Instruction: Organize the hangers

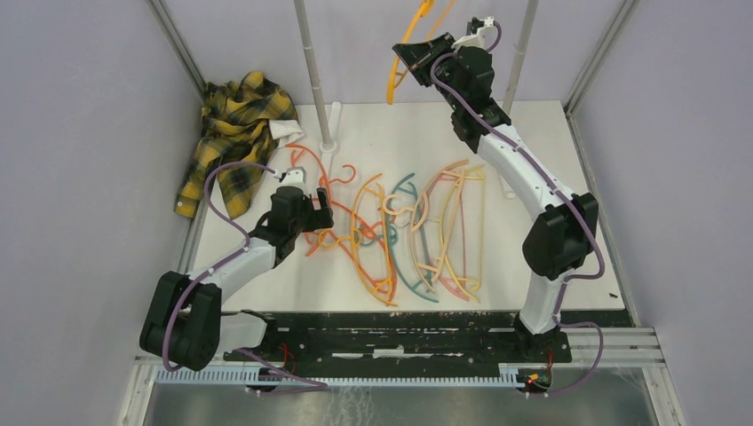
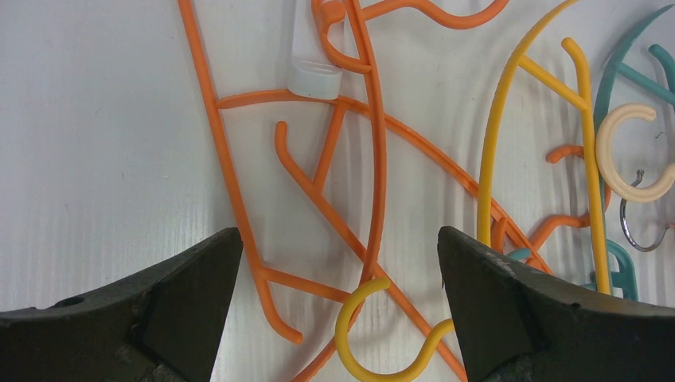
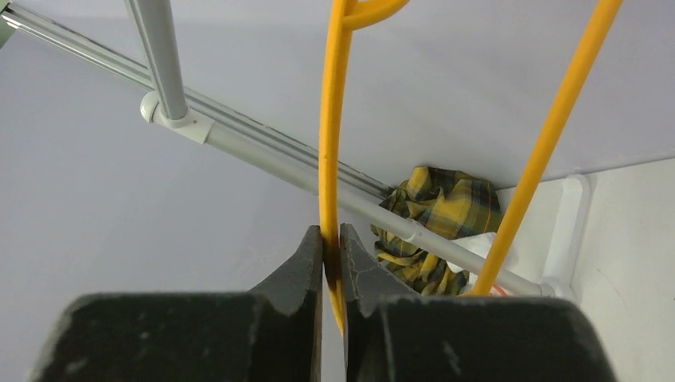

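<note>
hangers [image 1: 400, 232] lie tangled mid-frame on the worktop [image 1: 373, 133]; left claw [image 2: 338, 235] hangs spread apart over orange hangers [image 2: 233, 175], right claw [image 3: 330, 231] at upper frame clamped on a yellow hanger [image 3: 328, 119].

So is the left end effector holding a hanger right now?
No, the left end effector is open over the orange hangers, gripping nothing.

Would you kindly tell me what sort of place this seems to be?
Likely a robot lab cell, not a home: plain walls box in a white table, with hangers strewn beside a pole rack.
</note>
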